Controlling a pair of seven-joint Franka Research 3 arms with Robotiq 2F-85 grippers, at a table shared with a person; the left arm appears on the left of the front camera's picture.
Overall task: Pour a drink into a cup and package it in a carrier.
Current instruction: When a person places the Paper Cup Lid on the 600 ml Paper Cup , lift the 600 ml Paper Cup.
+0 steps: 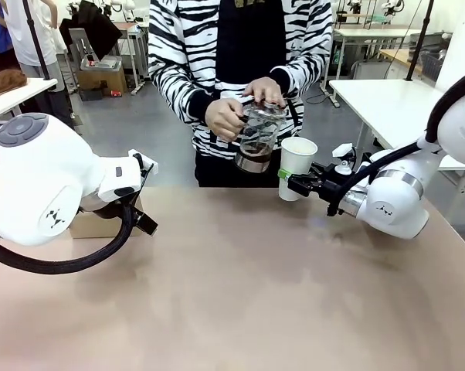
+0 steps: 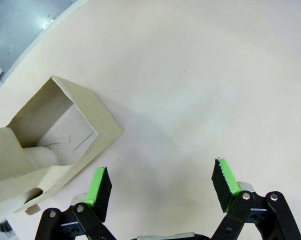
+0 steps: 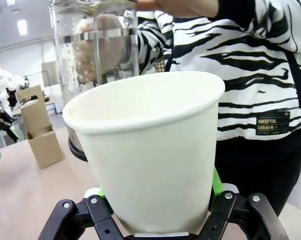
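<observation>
My right gripper (image 1: 289, 183) is shut on the lower part of the white paper cup (image 1: 298, 158), holding it upright at the table's far edge. In the right wrist view the cup (image 3: 150, 145) is open-topped between my fingers (image 3: 216, 186). A person in a striped top holds the glass jug (image 1: 257, 137) in both hands just left of the cup, with the dark drink (image 1: 255, 148) low inside it. The jug (image 3: 98, 55) is right behind the cup's rim. The brown cardboard carrier (image 2: 85, 115) stands on the table beside my left gripper (image 2: 163, 187), which is open and holds nothing.
The carrier (image 1: 93, 226) sits at the left edge of the table, half hidden behind my left arm (image 1: 47, 185). The tan tabletop (image 1: 240, 286) stretches bare across the middle and front. White tables (image 1: 387, 100) stand behind on the right.
</observation>
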